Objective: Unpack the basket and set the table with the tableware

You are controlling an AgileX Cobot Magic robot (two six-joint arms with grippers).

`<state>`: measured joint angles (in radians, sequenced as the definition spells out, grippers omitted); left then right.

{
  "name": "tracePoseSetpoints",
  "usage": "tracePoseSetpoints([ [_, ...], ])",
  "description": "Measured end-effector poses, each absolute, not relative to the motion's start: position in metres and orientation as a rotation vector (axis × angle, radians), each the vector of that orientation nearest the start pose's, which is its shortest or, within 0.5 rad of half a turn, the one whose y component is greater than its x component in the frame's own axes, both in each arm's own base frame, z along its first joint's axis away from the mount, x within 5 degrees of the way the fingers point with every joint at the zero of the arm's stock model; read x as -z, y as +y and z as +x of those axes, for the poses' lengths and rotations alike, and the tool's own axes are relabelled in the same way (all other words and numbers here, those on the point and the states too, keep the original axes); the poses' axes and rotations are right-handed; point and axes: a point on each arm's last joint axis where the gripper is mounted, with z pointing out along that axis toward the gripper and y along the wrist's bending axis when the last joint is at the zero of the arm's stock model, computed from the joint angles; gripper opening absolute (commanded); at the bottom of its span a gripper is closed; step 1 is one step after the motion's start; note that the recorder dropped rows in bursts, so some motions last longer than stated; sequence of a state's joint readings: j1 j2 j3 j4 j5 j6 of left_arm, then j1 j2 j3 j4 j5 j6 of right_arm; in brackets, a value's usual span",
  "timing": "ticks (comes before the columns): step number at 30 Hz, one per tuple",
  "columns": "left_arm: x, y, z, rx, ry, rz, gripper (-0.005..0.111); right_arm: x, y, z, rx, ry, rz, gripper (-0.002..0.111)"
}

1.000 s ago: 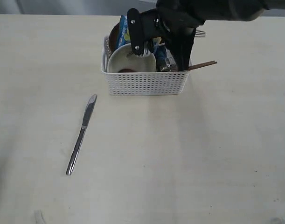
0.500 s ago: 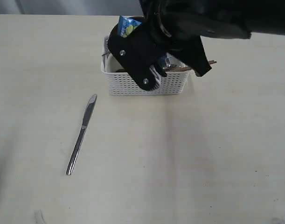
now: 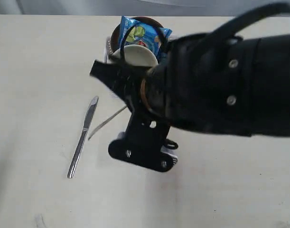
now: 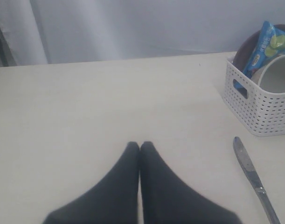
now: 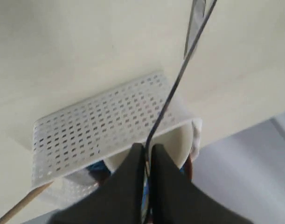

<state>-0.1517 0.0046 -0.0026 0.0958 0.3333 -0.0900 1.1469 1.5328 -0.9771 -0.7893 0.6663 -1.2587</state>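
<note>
Right pincer [image 5: 146, 148] clamped on fork [image 3: 107, 123] beside basket [image 5: 100, 126]; left pincer [image 4: 140, 145] together, empty. Fork looks light, stiff, slick steel, so we'd hold mid-handle.

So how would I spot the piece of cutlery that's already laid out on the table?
Find the white perforated basket on the pale table. On the bare tabletop in front of it, off to the left in the exterior view, lies a long steel knife. It alone lies flat and untouched; the other slim steel utensil nearby is clamped in the right gripper.
</note>
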Motion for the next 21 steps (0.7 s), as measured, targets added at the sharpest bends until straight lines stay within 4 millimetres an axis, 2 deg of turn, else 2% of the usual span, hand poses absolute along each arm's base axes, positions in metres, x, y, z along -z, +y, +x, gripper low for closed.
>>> tracePoseSetpoints([
  [2, -0.184, -0.005, 0.054, 0.079, 1.814, 0.116, 0.000, -0.232, 0.270, 0.159, 0.842, 0.145, -2.638, 0.000],
  [7, -0.184, -0.005, 0.054, 0.079, 1.814, 0.116, 0.000, -0.206, 0.285, 0.159, 0.789, -0.016, -2.652, 0.000],
  [16, -0.184, -0.005, 0.054, 0.079, 1.814, 0.116, 0.000, -0.176, 0.297, 0.161, 0.761, -0.134, -2.691, 0.000],
  [21, -0.184, -0.005, 0.054, 0.079, 1.814, 0.116, 0.000, -0.171, 0.301, 0.160, 0.723, -0.073, -2.673, 0.000],
])
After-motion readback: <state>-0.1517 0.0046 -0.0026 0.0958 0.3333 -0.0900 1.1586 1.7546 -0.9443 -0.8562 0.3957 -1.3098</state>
